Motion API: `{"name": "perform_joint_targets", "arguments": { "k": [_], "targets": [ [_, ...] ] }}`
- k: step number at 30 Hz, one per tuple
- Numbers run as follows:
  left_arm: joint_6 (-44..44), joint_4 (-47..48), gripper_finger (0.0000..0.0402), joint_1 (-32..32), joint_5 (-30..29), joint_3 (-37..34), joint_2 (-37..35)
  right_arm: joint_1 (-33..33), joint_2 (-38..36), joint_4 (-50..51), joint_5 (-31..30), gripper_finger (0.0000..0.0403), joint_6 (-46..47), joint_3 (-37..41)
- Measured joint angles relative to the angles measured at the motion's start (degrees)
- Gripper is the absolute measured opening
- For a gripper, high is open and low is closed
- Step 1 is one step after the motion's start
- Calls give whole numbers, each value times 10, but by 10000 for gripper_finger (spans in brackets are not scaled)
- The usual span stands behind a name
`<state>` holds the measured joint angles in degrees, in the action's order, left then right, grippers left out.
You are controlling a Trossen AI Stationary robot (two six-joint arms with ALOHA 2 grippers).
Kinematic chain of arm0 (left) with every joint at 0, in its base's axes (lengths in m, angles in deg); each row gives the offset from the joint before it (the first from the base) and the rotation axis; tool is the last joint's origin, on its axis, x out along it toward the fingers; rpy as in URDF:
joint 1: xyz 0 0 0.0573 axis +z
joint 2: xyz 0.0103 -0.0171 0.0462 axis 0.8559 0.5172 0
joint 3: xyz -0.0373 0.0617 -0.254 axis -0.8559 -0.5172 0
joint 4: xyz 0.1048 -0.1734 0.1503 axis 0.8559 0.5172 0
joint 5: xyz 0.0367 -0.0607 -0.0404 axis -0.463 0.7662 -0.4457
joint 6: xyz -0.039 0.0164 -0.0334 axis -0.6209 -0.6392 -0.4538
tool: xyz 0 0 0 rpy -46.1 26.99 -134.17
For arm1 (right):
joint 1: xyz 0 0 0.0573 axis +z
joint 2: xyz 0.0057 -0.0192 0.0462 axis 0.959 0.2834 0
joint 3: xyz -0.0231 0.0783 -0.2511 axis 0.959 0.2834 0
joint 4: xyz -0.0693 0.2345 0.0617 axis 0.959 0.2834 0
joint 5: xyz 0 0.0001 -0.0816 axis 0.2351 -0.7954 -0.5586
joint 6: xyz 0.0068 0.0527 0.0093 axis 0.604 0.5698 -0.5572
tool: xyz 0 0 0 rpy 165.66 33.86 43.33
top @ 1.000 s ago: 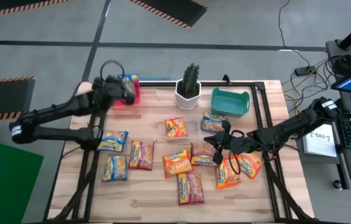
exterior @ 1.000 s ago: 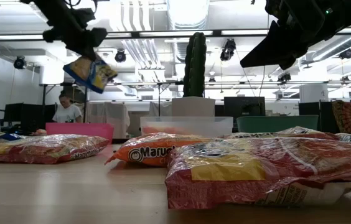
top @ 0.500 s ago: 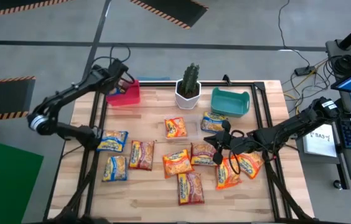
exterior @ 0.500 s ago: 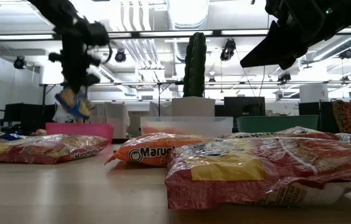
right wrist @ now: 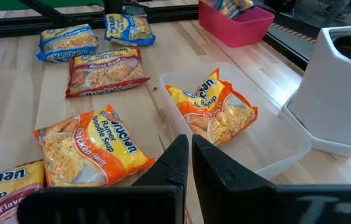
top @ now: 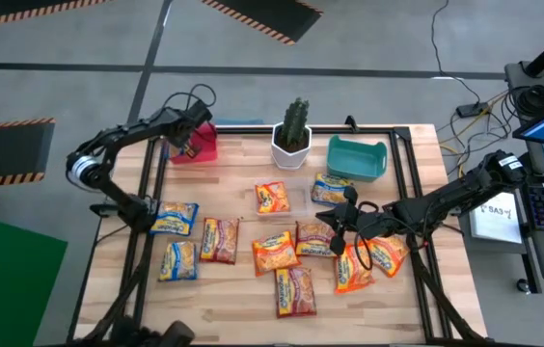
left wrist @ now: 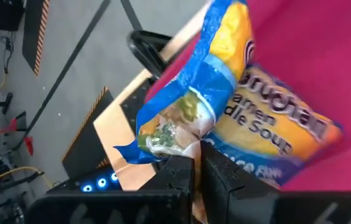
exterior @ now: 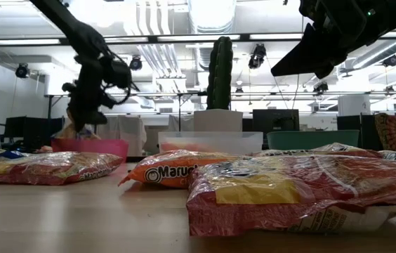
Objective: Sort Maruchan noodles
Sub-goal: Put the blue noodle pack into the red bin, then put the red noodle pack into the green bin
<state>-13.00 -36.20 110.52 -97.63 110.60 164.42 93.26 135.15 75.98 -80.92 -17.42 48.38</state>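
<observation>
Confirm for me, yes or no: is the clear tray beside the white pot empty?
No. In the right wrist view the clear tray beside the white pot holds one orange noodle packet.

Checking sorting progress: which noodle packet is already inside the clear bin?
The orange packet lying alone in the clear bin; most of the others lie on bare wood.

Left gripper (exterior: 78,126) above pink bin (exterior: 89,147)

Robotics lab: monitors (exterior: 275,119), hazard-taped floor (top: 262,21).
</observation>
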Motion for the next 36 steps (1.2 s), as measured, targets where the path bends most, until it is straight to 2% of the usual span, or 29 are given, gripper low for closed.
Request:
{"name": "perform_joint_targets", "arguments": {
  "k": [12,18,23,33,36],
  "targets": [
    [-27,0,3,0,-25,20,57,0,0,0,0,13,1,0],
    [-35,9,41,0,-57,22,56,0,0,0,0,13,1,0],
    [-44,27,83,0,-60,22,54,0,0,0,0,13,1,0],
    [-75,78,132,-34,-59,22,4,0,0,0,0,13,24,0],
    [-104,95,134,-61,-29,22,-32,0,0,0,0,13,39,0]
  ]
}}
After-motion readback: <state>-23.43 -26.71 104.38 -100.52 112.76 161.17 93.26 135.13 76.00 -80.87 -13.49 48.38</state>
